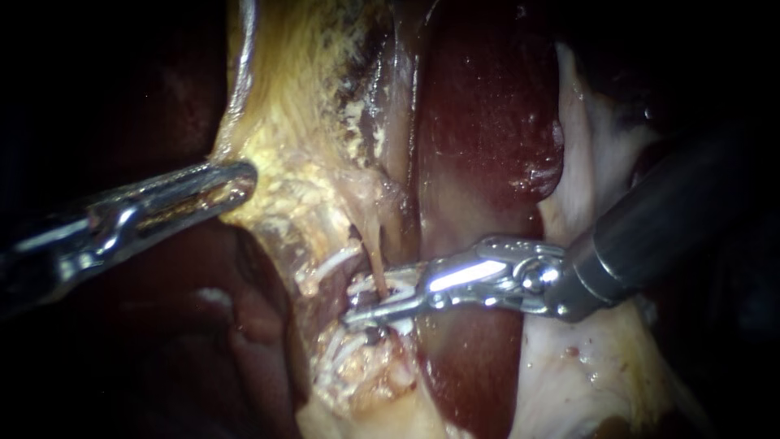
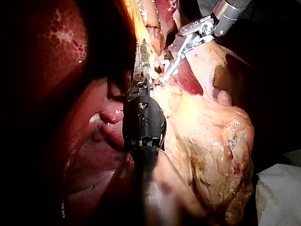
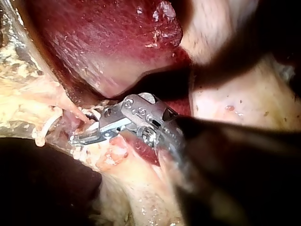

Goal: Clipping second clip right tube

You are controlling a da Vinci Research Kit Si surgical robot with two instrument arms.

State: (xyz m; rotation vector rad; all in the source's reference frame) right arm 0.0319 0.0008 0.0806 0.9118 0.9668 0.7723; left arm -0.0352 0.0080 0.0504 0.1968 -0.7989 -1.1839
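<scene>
A dark red lobe of the liver [image 1: 487, 106] fills the middle of the endoscope view, its surface wet and glistening. A dimmer stretch of it lies in shadow at lower left. Between the two runs yellow fatty tissue [image 1: 301, 106], stringy and speckled with pale crumbs, drawn taut toward the top. To the right of the lobe a pale whitish membrane [image 1: 593, 146] folds against its edge and spreads downward. In the left wrist view the fat forms a lumpy mass, and a white cloth [image 2: 280, 193] lies near it, on the side away from the liver.
</scene>
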